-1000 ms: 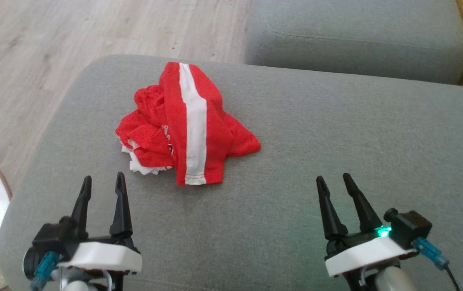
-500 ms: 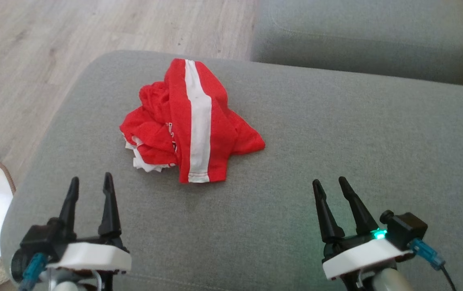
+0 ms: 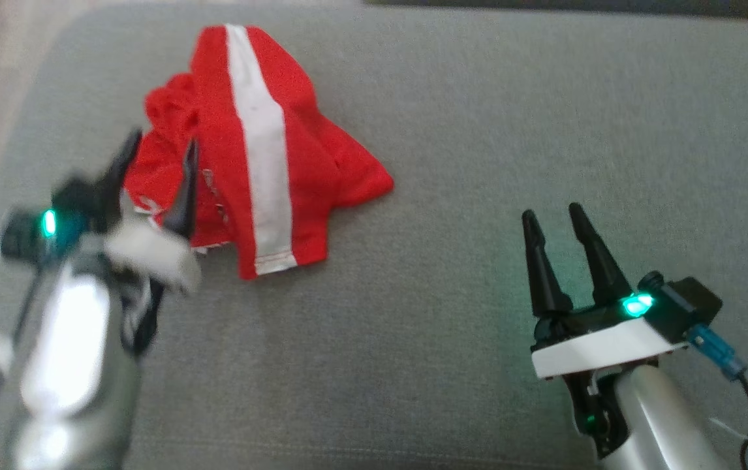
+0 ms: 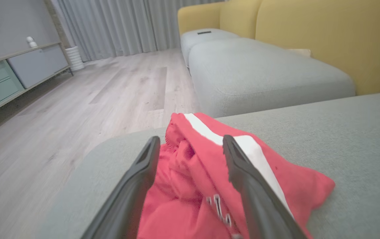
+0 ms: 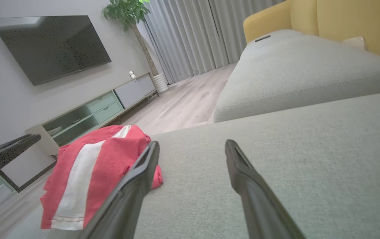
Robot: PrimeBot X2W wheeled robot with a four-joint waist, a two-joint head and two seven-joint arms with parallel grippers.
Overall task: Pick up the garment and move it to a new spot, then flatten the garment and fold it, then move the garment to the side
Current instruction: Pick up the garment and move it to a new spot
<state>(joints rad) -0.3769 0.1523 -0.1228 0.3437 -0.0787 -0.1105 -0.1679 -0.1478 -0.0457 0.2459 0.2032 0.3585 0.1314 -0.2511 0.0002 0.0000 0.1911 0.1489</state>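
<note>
Lying garment [image 3: 263, 150]: crumpled, sofa [image 3: 478, 130] 11 o'clock
Left claw [image 3: 164, 140]: open, garment's 9 o'clock edge
Right claw [image 3: 551, 210]: open, 4 o'clock

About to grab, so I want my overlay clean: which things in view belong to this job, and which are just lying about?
Job: red garment, crumpled on the grey cushion; left hand, open at the garment; right hand, open, apart from it.
Lying about: second cushion; yellow sofa back; TV; cabinet; plant.
</note>
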